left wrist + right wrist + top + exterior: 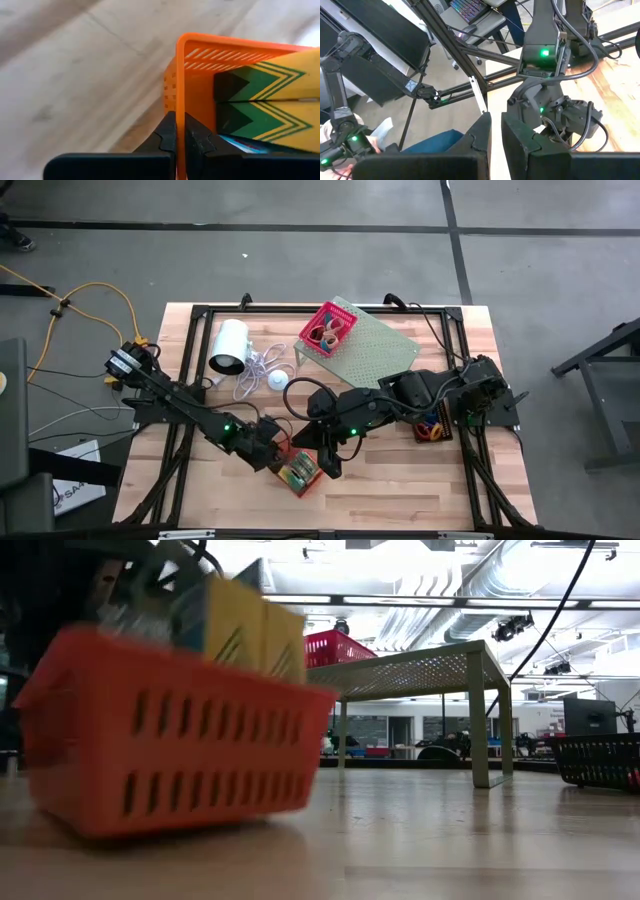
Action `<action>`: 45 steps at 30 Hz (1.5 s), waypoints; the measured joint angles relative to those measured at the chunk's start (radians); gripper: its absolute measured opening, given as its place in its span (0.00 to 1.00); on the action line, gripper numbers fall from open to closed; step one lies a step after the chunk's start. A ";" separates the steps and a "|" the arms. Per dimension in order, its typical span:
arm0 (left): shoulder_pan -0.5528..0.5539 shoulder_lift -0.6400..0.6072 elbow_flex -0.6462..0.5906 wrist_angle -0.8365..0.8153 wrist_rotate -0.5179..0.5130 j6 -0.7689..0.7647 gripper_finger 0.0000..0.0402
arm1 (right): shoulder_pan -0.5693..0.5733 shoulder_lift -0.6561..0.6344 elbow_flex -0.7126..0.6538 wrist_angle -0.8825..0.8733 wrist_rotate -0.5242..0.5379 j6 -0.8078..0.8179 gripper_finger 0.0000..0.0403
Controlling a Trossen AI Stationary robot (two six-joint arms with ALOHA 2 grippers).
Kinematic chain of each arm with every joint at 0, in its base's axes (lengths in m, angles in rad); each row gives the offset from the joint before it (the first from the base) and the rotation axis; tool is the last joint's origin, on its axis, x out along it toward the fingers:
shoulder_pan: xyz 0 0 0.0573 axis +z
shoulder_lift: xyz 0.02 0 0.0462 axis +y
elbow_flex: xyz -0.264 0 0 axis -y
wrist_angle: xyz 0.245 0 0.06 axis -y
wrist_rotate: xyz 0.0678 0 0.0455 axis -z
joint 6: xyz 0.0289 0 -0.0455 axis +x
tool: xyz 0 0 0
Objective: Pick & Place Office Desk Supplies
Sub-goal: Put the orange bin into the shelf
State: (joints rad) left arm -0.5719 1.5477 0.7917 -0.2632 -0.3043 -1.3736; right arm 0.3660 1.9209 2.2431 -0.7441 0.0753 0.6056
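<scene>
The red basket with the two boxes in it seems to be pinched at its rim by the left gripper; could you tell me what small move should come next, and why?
Probably a short drag or lift. The left gripper is shut on the wall of the red basket, which looks slightly tilted in the low view, and the boxes are inside. The right gripper hangs high above the basket.

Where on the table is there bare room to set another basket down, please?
The near right corner of the table, in front of the black basket, is bare wood, as is the near left edge. The far right corner beyond the shelf has little room. The middle is crowded: both arms reach over the red basket, and the cylinder and cord fill the far left.
</scene>
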 joint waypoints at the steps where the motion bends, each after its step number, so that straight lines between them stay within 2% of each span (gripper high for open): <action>1: 0.000 0.000 -0.016 0.041 0.006 -0.006 0.00 | 0.000 0.000 0.000 0.000 0.000 0.000 0.07; 6: 0.000 0.002 -0.095 0.211 0.016 -0.029 0.00 | 0.000 0.000 0.000 0.000 0.000 0.000 0.07; 9: 0.000 -0.002 -0.121 0.253 0.018 -0.033 0.00 | 0.000 0.000 0.000 0.000 0.000 0.000 0.07; 27: 0.009 -0.084 -0.126 0.197 0.037 0.041 0.00 | 0.000 0.000 0.000 0.000 0.000 0.000 0.07; 45: 0.009 -0.078 -0.123 0.176 0.051 0.031 0.01 | 0.000 0.000 0.000 0.000 0.000 0.000 0.08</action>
State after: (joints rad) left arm -0.5629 1.4696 0.6691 -0.0876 -0.2531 -1.3426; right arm 0.3662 1.9209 2.2433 -0.7441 0.0757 0.6056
